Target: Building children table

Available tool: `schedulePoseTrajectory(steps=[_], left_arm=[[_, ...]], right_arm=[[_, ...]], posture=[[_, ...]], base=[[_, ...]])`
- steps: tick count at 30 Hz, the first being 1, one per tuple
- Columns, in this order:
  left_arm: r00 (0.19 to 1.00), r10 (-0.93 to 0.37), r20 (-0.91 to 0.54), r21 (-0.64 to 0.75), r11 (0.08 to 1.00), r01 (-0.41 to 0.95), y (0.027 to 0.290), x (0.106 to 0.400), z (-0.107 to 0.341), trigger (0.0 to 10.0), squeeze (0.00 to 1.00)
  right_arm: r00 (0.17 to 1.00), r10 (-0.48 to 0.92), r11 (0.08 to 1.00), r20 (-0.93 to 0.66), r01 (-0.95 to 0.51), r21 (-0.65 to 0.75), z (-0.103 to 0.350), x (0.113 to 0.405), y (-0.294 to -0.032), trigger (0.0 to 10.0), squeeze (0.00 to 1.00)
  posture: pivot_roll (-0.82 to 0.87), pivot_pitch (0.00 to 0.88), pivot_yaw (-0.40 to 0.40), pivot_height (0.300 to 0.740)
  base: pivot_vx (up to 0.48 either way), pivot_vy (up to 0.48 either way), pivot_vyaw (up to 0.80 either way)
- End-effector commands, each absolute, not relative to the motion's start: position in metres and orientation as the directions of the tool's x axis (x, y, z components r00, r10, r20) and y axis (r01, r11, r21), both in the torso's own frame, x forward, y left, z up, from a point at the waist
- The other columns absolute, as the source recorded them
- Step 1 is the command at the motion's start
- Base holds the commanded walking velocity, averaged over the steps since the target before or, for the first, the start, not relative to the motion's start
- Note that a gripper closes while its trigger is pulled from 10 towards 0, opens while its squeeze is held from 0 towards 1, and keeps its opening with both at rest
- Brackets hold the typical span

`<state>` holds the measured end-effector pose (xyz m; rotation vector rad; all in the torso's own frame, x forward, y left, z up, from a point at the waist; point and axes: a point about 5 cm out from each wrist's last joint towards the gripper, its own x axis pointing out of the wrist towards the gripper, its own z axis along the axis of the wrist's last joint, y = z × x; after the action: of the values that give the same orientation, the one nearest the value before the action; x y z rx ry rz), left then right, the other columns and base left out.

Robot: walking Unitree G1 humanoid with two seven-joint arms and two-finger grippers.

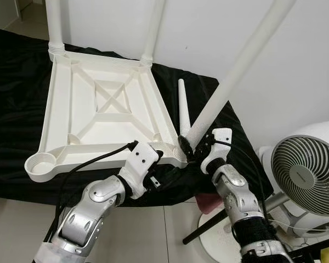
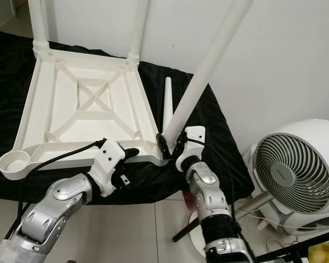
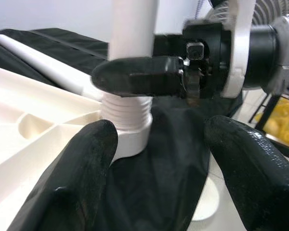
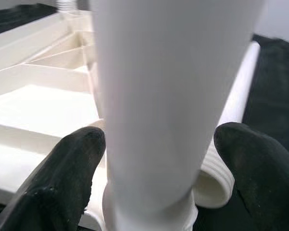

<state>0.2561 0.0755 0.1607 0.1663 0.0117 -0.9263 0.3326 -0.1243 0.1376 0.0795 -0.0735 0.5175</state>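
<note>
The white children's tabletop [image 1: 107, 118] is lying upside down, ribbed underside up, on a worktop draped in black cloth [image 1: 16, 66]. Two legs [image 1: 56, 24] are already standing in the far corner sockets. A third leg [image 1: 238, 68] is standing upright in the near right corner, its threaded end sitting at the corner socket [image 3: 130, 139]; the threads are still showing above the rim, so by appearance it is not yet screwed home. The right hand [image 1: 196, 148] has its fingers open around this leg just above the threads, one finger [image 3: 135, 76] lying across it in the left wrist view. The left hand [image 1: 160, 154] is resting at the tabletop's near edge beside that corner, its fingers [image 3: 72, 183] spread apart and holding nothing. A fourth leg [image 1: 183, 107] is lying loose on the cloth just beside the tabletop's right edge, and the near left socket [image 1: 39, 163] is standing empty. A white fan [image 1: 304, 175] is standing on the floor to the right. Judged from this, the build is roughly half done: seating the third leg, fitting the fourth and turning the table upright are remaining.
</note>
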Motion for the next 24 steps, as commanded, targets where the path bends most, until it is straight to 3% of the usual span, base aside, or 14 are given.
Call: schedulePoseTrajectory(steps=[1,2,13,14,16,17,19,20,24], left_arm=[[0.578,-0.811,-0.092,0.121,0.568,0.814,0.068,0.253,0.158,10.0,0.00],[0.575,-0.813,-0.089,0.121,0.564,0.817,0.067,0.253,0.158,10.0,0.00],[0.580,-0.810,-0.087,0.120,0.569,0.813,0.067,0.255,0.159,10.0,0.00],[0.580,-0.810,-0.087,0.116,0.571,0.813,0.067,0.256,0.159,10.0,0.00],[0.581,-0.809,-0.087,0.113,0.572,0.813,0.067,0.256,0.159,10.0,0.00],[0.580,-0.810,-0.087,0.114,0.571,0.813,0.067,0.256,0.159,10.0,0.00],[0.580,-0.810,-0.087,0.117,0.569,0.814,0.066,0.257,0.159,10.0,0.00],[0.578,-0.811,-0.087,0.118,0.568,0.815,0.066,0.257,0.159,10.0,0.00],[0.573,-0.814,-0.088,0.117,0.563,0.818,0.065,0.257,0.159,10.0,0.00]], right_arm=[[0.852,0.516,0.852,0.094,-0.521,0.048,0.138,0.334,-0.130,10.0,0.00],[0.819,0.568,0.819,0.084,-0.572,0.034,0.138,0.336,-0.132,10.0,0.00],[0.759,0.650,0.760,0.032,-0.650,-0.016,0.130,0.347,-0.139,10.0,0.00],[0.751,0.660,0.751,0.026,-0.660,-0.013,0.129,0.347,-0.139,7.4,0.00],[0.742,0.671,0.742,0.023,-0.670,-0.011,0.129,0.348,-0.139,7.4,0.00],[0.735,0.677,0.735,0.019,-0.677,-0.007,0.128,0.348,-0.138,2.7,0.00],[0.728,0.685,0.729,0.015,-0.685,-0.009,0.127,0.349,-0.138,2.7,0.00],[0.726,0.687,0.726,0.012,-0.687,-0.007,0.126,0.350,-0.138,0.0,0.00],[0.723,0.690,0.724,0.011,-0.690,-0.010,0.124,0.351,-0.138,0.0,0.00]], posture=[[0.14,0.045,-0.229,0.740],[0.14,0.046,-0.230,0.740],[0.15,0.032,-0.230,0.740],[0.15,0.032,-0.230,0.740],[0.15,0.032,-0.230,0.740],[0.15,0.029,-0.228,0.740],[0.15,0.029,-0.228,0.740],[0.15,0.026,-0.226,0.740],[0.15,0.023,-0.224,0.740]], base=[[0.000,0.000,0.00],[0.000,0.000,0.00],[0.000,0.000,0.00],[0.000,0.000,0.00],[0.000,0.000,0.00],[0.000,0.000,0.00],[0.000,0.000,0.00],[0.000,0.000,0.00],[0.000,0.000,0.00]])
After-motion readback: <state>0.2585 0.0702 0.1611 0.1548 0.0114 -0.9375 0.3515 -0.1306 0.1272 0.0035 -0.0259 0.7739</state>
